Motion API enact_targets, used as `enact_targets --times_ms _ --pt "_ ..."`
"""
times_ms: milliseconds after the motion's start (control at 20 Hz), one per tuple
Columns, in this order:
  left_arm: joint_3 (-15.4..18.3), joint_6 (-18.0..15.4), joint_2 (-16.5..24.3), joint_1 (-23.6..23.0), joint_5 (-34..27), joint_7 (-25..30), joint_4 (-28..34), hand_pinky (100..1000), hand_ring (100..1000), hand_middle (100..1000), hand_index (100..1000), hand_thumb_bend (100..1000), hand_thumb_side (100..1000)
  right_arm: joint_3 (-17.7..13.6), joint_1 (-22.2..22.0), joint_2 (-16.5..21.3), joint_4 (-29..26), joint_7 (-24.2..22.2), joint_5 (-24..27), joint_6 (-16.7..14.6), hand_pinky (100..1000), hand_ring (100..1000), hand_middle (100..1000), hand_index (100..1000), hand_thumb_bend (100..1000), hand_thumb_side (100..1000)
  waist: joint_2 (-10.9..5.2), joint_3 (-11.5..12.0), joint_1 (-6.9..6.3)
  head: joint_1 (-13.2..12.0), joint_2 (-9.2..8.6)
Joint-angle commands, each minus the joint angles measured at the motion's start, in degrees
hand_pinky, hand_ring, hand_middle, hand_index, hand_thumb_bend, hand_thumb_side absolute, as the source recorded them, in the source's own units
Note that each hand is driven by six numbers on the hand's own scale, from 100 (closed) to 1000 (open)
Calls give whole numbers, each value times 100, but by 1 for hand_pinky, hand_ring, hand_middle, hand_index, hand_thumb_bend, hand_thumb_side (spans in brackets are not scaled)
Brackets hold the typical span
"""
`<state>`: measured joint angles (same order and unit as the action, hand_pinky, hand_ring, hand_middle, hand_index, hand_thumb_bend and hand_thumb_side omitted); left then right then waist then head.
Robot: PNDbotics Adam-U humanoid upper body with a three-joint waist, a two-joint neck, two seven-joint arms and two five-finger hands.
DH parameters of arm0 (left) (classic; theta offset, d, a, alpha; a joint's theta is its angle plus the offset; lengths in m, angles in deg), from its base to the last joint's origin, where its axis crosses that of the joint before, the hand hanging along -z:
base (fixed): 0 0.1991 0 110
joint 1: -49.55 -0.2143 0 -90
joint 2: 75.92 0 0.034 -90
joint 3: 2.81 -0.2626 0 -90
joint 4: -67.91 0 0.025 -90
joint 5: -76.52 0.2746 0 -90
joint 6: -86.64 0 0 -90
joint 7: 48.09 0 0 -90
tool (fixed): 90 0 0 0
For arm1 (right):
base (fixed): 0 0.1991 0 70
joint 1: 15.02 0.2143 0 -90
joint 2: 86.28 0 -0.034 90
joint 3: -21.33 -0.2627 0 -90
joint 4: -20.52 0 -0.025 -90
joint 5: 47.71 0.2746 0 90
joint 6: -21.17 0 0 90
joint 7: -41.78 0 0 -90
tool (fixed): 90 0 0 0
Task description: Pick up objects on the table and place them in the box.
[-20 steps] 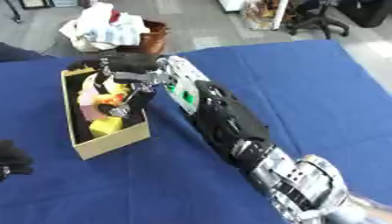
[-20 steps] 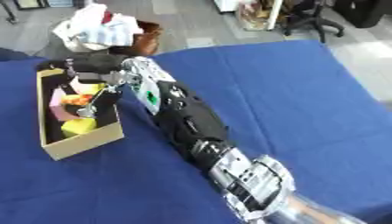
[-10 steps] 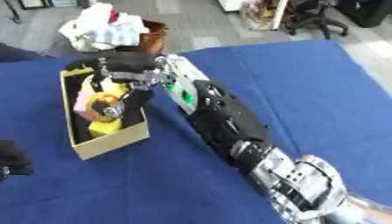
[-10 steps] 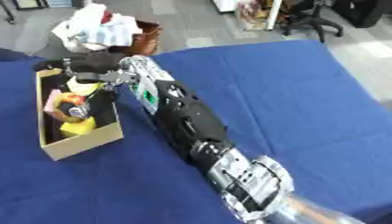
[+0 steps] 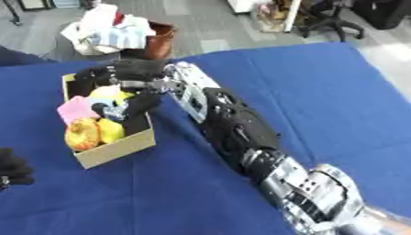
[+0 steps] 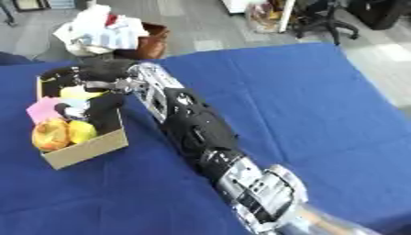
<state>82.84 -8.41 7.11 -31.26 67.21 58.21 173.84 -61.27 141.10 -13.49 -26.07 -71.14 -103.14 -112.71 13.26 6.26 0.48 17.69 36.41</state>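
A cardboard box [image 5: 112,149] stands at the left of the blue table [image 5: 321,92]. Inside lie a round orange thing [image 5: 80,133], a yellow thing [image 5: 111,130], a pink flat piece [image 5: 75,109] and a small blue-and-white thing [image 5: 115,111]. My right arm reaches across the table from the lower right, and my right hand [image 5: 120,73] hovers over the box's far end, open, with one finger [image 5: 141,103] pointing down into the box. My left hand [image 5: 11,167] shows as a dark shape at the left edge, off the box.
Beyond the table's far edge stands a brown basket [image 5: 154,40] heaped with white cloths [image 5: 102,28]. Office chairs [image 5: 337,18] stand at the far right on the grey floor. My right forearm [image 5: 237,128] lies across the table's middle.
The round orange thing that was under my right hand's fingers now lies lower in the box's near end. The hand has stayed about where it was over the box's far end.
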Motion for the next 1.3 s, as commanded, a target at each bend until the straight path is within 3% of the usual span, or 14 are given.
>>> enact_targets --times_ms 50,350,400,450,500,700,950,1200,1300 --pt "7 -11 50 80 -25 -2 93 637 663 630 796 100 796 -47 113 53 -29 -621 47 -642 876 971 1000 882 100 1000 -172 -3 56 0 -61" --pt "13 -12 52 78 -26 -11 92 636 662 630 795 100 796 -58 112 111 -34 -742 427 -699 874 959 1000 931 100 1000 -174 -17 58 -13 -66" --pt "15 -12 53 77 -26 -14 92 636 662 630 795 100 797 -46 106 119 -36 -788 540 -739 877 957 1000 1000 100 656 -173 -22 56 -17 -66" --pt "18 -12 55 75 -25 -17 92 636 662 630 795 100 797 -14 102 133 -48 -880 675 -775 878 957 1000 1000 100 594 -172 -30 54 -23 -64" --pt "22 -12 57 71 -24 -21 91 636 662 630 795 100 795 27 106 162 -101 -1008 806 -792 887 962 1000 1000 100 206 -174 -40 54 -29 -57" --pt "47 -15 65 54 -12 -46 90 636 663 629 795 100 795 122 88 359 -539 -1413 1385 -808 888 957 1000 1000 100 185 -183 -103 58 -85 -54" --pt "121 -36 91 44 10 -111 98 636 662 629 795 100 778 184 -150 799 -1256 -1546 2316 -809 883 947 995 1000 100 148 -214 -258 69 -256 -34" --pt "224 -60 140 1 57 -221 92 636 662 629 794 100 767 143 -816 1413 -2229 -1549 3576 -700 868 925 969 1000 100 146 -273 -486 101 -464 61" --pt "259 -69 165 -26 80 -264 93 636 662 629 794 100 759 57 -1230 1671 -2801 -1490 4183 -511 857 908 951 1000 100 200 -300 -572 114 -556 94"
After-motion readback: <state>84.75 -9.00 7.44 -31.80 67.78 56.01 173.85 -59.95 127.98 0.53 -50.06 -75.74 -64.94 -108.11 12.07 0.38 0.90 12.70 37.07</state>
